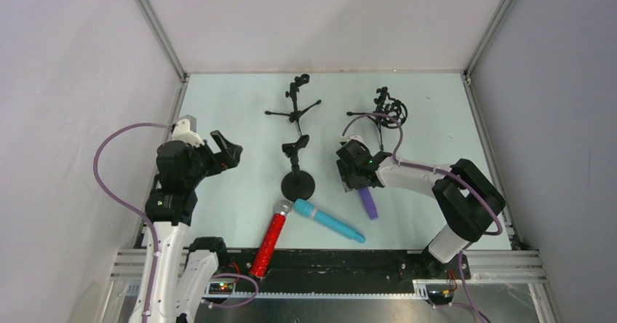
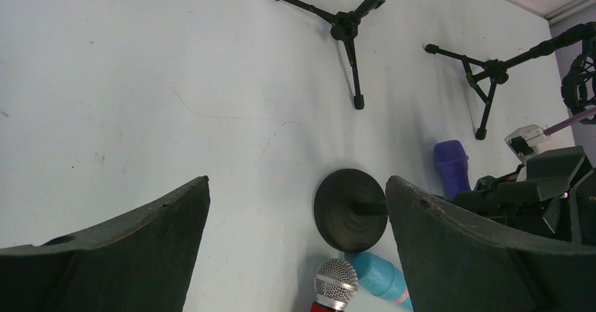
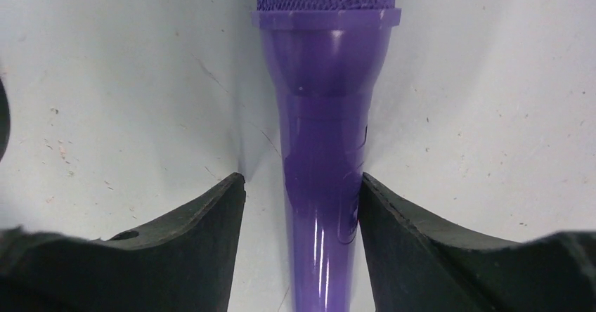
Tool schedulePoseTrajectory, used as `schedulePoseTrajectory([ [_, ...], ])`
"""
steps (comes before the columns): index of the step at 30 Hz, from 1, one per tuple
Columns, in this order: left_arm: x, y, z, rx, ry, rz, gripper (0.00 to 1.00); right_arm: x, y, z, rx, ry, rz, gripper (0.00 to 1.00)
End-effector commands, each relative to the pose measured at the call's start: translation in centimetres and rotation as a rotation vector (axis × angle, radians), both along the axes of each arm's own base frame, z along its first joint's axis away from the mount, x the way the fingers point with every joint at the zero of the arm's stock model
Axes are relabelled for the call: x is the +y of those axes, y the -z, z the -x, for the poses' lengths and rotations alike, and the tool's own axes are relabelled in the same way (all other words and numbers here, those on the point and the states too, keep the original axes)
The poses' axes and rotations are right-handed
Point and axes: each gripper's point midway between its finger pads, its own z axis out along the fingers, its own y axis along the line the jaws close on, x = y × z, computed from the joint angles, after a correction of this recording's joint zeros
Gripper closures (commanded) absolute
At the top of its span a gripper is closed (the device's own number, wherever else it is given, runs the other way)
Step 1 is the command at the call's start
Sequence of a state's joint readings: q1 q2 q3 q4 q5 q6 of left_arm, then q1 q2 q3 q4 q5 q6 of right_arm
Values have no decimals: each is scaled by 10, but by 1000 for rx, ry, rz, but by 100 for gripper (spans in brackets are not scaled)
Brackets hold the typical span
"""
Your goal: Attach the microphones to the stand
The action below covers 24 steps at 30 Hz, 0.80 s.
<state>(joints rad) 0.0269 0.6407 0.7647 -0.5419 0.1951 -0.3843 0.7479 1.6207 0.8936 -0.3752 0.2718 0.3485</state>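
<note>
Right now the R claw [image 3: 302, 182] is sitting low over the purple mic [image 3: 323, 115], fingers apart and straddling its handle. One pad is touching the handle, while the other is showing a sliver of table [image 1: 233, 214] between, so it isn't clamped. The mic is lying flat on the table, right of centre, with one end sticking out on the claw's near side.

Just left of that claw, the round-base stand [image 1: 297, 185] is standing upright with its clip up top. Near of its base, the red mic [image 1: 269, 244] and teal mic [image 1: 331, 222] are lying flat, heads just beside each other. The teal one's tail is pointing toward the purple mic but staying apart from it.

At the far side two tripod stands are standing: one mid [image 1: 295, 108], one w/ a ring mount [image 1: 382, 112] behind the R claw.

The L claw [image 2: 296, 182] is hovering at the left, fingers wide apart and holding nothing.
</note>
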Motion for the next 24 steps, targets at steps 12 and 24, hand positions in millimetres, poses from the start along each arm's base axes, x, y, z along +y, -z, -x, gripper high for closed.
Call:
schedulePoseTrajectory([
  [12, 0, -5, -1, -22, -2, 13, 2, 22, -7, -31, -1, -63, -2, 36],
  [24, 0, -5, -1, -19, -4, 14, 2, 30, 8, -23, 66, -99, -16, 66],
])
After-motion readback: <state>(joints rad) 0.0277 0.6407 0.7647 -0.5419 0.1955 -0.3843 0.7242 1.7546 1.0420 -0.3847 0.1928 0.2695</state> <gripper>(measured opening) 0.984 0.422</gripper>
